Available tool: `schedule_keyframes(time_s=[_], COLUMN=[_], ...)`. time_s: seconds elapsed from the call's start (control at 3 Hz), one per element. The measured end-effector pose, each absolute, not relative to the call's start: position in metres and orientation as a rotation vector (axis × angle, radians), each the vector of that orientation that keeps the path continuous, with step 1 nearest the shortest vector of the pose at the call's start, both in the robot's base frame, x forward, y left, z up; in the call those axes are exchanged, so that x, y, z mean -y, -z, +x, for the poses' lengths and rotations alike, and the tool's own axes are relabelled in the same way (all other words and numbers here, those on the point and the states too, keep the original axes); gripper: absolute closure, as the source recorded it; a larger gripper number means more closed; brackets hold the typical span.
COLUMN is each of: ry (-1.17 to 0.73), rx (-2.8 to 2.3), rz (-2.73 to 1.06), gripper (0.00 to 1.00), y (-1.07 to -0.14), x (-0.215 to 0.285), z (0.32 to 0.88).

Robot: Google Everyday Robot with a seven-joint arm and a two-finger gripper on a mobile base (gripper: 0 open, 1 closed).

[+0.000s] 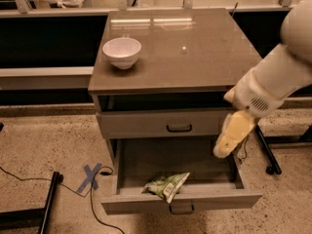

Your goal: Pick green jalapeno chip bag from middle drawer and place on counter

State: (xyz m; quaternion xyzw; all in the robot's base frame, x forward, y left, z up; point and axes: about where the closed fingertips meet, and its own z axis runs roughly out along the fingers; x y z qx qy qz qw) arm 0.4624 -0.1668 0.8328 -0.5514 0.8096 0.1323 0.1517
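Observation:
The green jalapeno chip bag (166, 184) lies crumpled in the front middle of the middle drawer (146, 204), which is pulled out wide. The counter (195, 48) tops the cabinet above it. My white arm reaches in from the upper right. My gripper (230, 138), yellowish, hangs over the right side of the open drawer, in front of the closed drawer's right end. It is to the right of the bag and above it, not touching it.
A white bowl (122, 51) stands on the counter's left side. A taller-fronted grey drawer (146, 125) is shut above the open one, with an open slot above it. A blue tape cross (90, 176), cables and a black stand foot (48, 199) lie on the floor at left.

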Motion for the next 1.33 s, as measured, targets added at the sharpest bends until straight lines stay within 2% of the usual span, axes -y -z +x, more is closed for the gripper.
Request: schedule_keyframes(time_s=[0.33,0.67,1.0,1.33], ry=[-0.409,-0.353,-0.427,-0.549], rx=[-2.342,-2.326,-2.475,-2.672], rz=[-1.493,-1.423,-1.392,-1.15], gripper=[0.0,0.0,0.0,0.0], y=[-0.77,-0.759,-0.724,-0.665], x=[0.169,0.175,0.181,0.202], z=[0.447,0.458,0.467,0.466])
